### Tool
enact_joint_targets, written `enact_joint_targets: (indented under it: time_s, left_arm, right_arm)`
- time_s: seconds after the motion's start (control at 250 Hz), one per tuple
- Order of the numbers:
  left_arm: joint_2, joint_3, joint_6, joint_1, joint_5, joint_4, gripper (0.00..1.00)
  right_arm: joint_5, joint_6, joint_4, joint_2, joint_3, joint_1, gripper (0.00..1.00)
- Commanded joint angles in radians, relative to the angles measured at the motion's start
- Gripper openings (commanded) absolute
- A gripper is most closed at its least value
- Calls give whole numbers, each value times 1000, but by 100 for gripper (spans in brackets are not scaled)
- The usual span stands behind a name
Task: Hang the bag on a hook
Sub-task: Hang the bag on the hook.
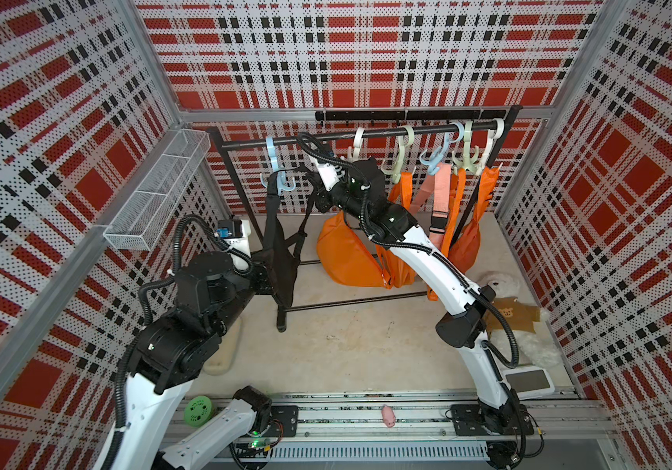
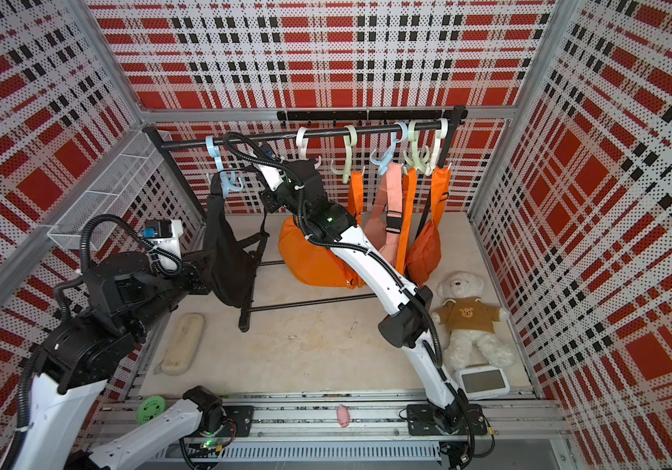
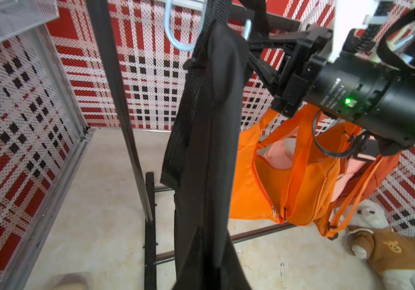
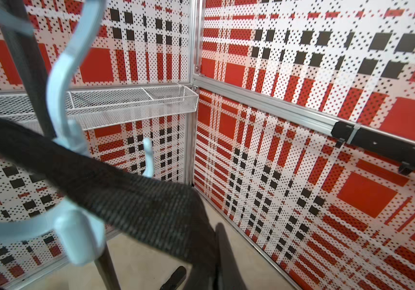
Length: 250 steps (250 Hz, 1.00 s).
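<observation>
Bag (image 1: pixel 280 256) upright, long axis vert.

The only word that can be read is "DAMIAO", printed in white on the black motor (image 3: pixel 347 85) in the upper right of the left wrist frame. The finer lines of print beside it are too small to make out. Right of centre in a top view, a brown sweater (image 2: pixel 468 315) carries a small bear-face emblem.
</observation>
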<state>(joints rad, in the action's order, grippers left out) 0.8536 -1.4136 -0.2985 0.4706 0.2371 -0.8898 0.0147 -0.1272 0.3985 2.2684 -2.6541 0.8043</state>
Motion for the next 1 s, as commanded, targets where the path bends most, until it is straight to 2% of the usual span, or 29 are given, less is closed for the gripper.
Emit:
enact_joint_targets:
  time_s: [0.0, 0.236, 0.552, 0.564, 0.588, 0.64, 0.672, 0.72, 0.728, 0.736, 0.76, 0.772, 0.78, 0.805, 0.889, 0.997]
  left_arm:
    - [-2, 15, -13, -12, -40, 22, 0]
    - [43, 29, -18, -17, -63, 45, 0]
    - [-2, 120, -41, -45, -84, 42, 0]
    - [-4, 122, -41, -45, -86, 41, 0]
    - [-7, 124, -37, -46, -91, 34, 14]
    - [-4, 125, -21, -49, -103, 13, 55]
    - [1, 125, -13, -47, -104, -3, 71]
    - [6, 130, -2, -46, -90, -25, 87]
    - [6, 132, 0, -46, -86, -28, 95]
    - [6, 133, 3, -45, -83, -30, 99]
    - [4, 141, 9, -44, -74, -32, 99]
    - [3, 146, 11, -44, -68, -32, 99]
    - [0, 149, 12, -43, -62, -32, 99]
    - [-5, 162, 11, -40, -43, -31, 99]
    - [-44, 206, 42, -12, 44, -19, 99]
    - [-126, 312, 45, 48, 147, 75, 99]
  right_arm:
    - [19, -3, -13, 14, -18, -4, 0]
    - [35, -8, -9, -7, 63, 5, 0]
    - [18, -21, -47, -94, 222, 27, 0]
    - [15, -21, -52, -102, 233, 27, 3]
    - [10, -17, -62, -119, 259, 28, 11]
    - [-1, -13, -83, -162, 318, 31, 41]
    - [-10, -13, -95, -189, 352, 32, 59]
    - [-27, -19, -98, -233, 396, 36, 70]
    - [-31, -20, -98, -239, 403, 37, 72]
    - [-33, -22, -96, -246, 409, 38, 73]
    - [-42, -27, -87, -266, 422, 39, 78]
    - [-48, -30, -80, -275, 427, 41, 90]
    - [-51, -32, -77, -281, 431, 41, 95]
    - [-66, -38, -59, -302, 441, 44, 100]
    - [-122, -47, -28, -406, 542, 50, 100]
    - [-188, -52, -84, -587, 790, 53, 100]
